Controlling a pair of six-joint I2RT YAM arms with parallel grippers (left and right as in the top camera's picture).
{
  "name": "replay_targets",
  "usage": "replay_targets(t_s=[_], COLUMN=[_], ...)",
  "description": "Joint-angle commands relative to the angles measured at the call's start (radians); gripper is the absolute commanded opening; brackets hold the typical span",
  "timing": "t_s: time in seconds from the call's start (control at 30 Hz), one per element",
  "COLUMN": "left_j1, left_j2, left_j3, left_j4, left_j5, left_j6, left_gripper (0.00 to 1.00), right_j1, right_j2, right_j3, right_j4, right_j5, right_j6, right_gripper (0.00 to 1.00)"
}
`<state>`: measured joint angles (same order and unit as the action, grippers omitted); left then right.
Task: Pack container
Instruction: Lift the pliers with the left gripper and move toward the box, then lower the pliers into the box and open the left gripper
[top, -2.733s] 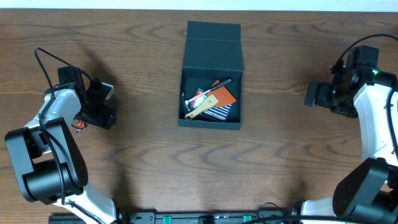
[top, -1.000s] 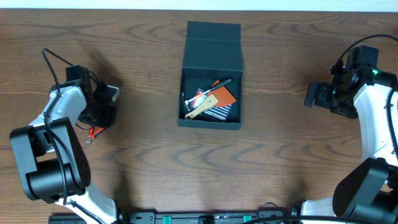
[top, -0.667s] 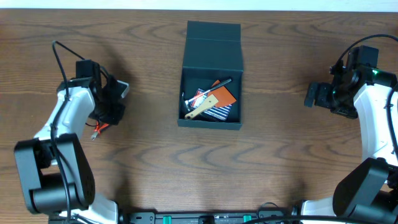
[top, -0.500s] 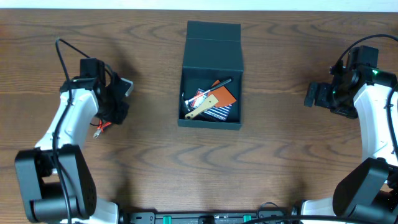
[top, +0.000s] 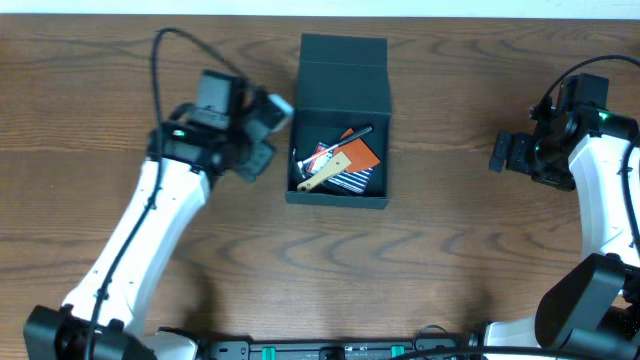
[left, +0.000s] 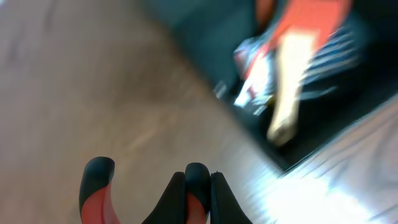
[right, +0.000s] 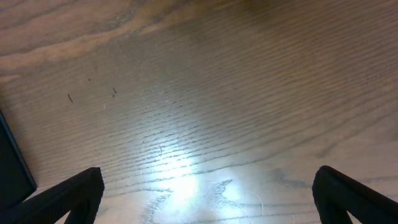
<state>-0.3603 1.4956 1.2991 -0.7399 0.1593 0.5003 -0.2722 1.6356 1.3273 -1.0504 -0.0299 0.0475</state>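
Overhead: container (top: 340, 85), dark teal, at table (top: 450, 250) centre, flap lid folded back; inside, wooden-handled tool (top: 325, 172), orange card (top: 362, 152), small black-gripped hammer (top: 358, 133), print too small to read. Left gripper (top: 262, 135) just beside its left wall, clamped on blurred red-and-black handles (left: 98, 186). Right gripper (top: 505, 152) well apart, spread wide.

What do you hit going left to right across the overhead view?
Left claw, holding a red-handled tool → container → right claw, open.
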Motion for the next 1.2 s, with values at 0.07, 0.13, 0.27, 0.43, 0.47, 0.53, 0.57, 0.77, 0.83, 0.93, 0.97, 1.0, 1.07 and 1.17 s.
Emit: replay_targets(t_s=[0.07,0.13,0.27,0.43,0.47,0.53,0.57,0.77,0.83,0.93,0.97,1.0,1.07,1.17], left_j1=[-0.150,-0.197,-0.262,-0.299,-0.304,-0.311,-0.314,-0.315,-0.315,-0.315,-0.315,-0.315,-0.312,-0.311], left_j2=[-0.003,0.013,0.083,0.210,0.237,0.283,0.307,0.366,0.383,0.397,0.398,0.398,0.398,0.398], left_j3=[0.031,0.031,0.031,0.031,0.031,0.031,0.031,0.031,0.031,0.031,0.031,0.031,0.031,0.031], left_j4=[0.074,0.116,0.186,0.230,0.235,0.243,0.245,0.245,0.245,0.245,0.245,0.245,0.245,0.242], left_j5=[0.013,0.013,0.014,0.018,0.017,0.017,0.017,0.018,0.017,0.017,0.017,0.017,0.017,0.016], left_j6=[0.097,0.140,0.189,0.188,0.188,0.188,0.188,0.188,0.187,0.187,0.182,0.178,0.176,0.171], left_gripper=[0.06,0.06,0.06,0.06,0.06,0.06,0.06,0.06,0.06,0.08,0.28,0.55,0.69,0.77], right_j1=[0.005,0.005,0.005,0.005,0.005,0.005,0.005,0.005,0.005,0.005,0.005,0.005,0.005,0.005], right_j2=[0.007,0.007,0.007,0.007,0.007,0.007,0.007,0.007,0.007,0.007,0.007,0.007,0.007,0.007], right_j3=[-0.005,-0.005,-0.005,-0.005,-0.005,-0.005,-0.005,-0.005,-0.005,-0.005,-0.005,-0.005,-0.005,-0.005], right_j4=[-0.002,-0.002,-0.004,-0.008,-0.009,-0.009,-0.009,-0.009,-0.010,-0.014,-0.016,-0.016,-0.016,-0.016], right_j5=[-0.005,-0.005,-0.005,-0.005,-0.005,-0.005,-0.005,-0.005,-0.005,-0.005,-0.005,-0.005,-0.005,-0.005], right_j6=[-0.011,-0.011,-0.011,-0.011,-0.011,-0.011,-0.011,-0.011,-0.011,-0.011,-0.011,-0.011,-0.011,-0.011], right_gripper=[0.99,0.99,0.99,0.99,0.99,0.99,0.99,0.99,0.99,0.99,0.99,0.99,0.99,0.99])
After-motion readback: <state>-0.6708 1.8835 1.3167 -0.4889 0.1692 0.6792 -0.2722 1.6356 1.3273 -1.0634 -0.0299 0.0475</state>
